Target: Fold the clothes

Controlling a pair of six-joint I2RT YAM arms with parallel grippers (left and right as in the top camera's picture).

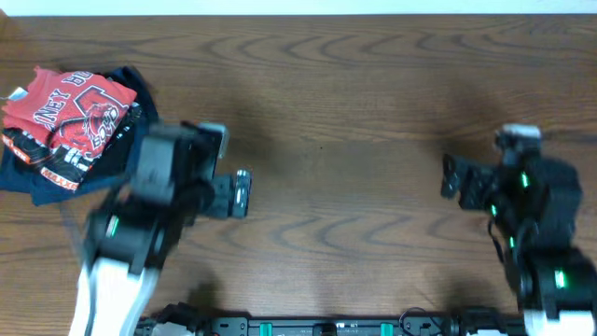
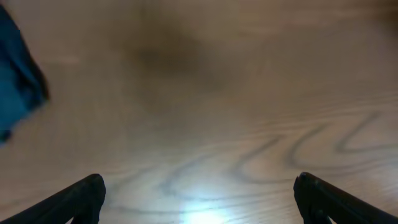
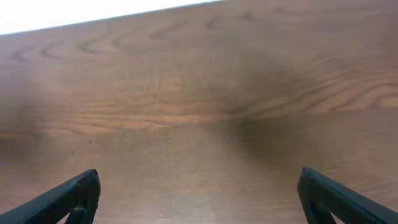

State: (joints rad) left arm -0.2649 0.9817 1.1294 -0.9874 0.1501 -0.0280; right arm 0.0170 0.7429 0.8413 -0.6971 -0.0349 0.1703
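Observation:
The coral-red T-shirt [image 1: 70, 117] lies folded at the far left of the table, with its white-and-dark lettered print facing up, on top of a dark navy garment [image 1: 45, 187]. My left gripper [image 1: 241, 193] is open and empty over bare wood, to the right of the pile. In the left wrist view its fingers [image 2: 199, 193] are spread wide, and only a blue-navy cloth edge [image 2: 15, 68] shows at the left. My right gripper [image 1: 451, 177] is open and empty over bare wood at the right, with its fingers apart in the right wrist view [image 3: 199, 190].
The wooden table [image 1: 354, 112] spans the whole view, and its far edge [image 3: 93, 23] meets a white wall. The arm bases and a dark rail [image 1: 326, 327] sit along the front edge.

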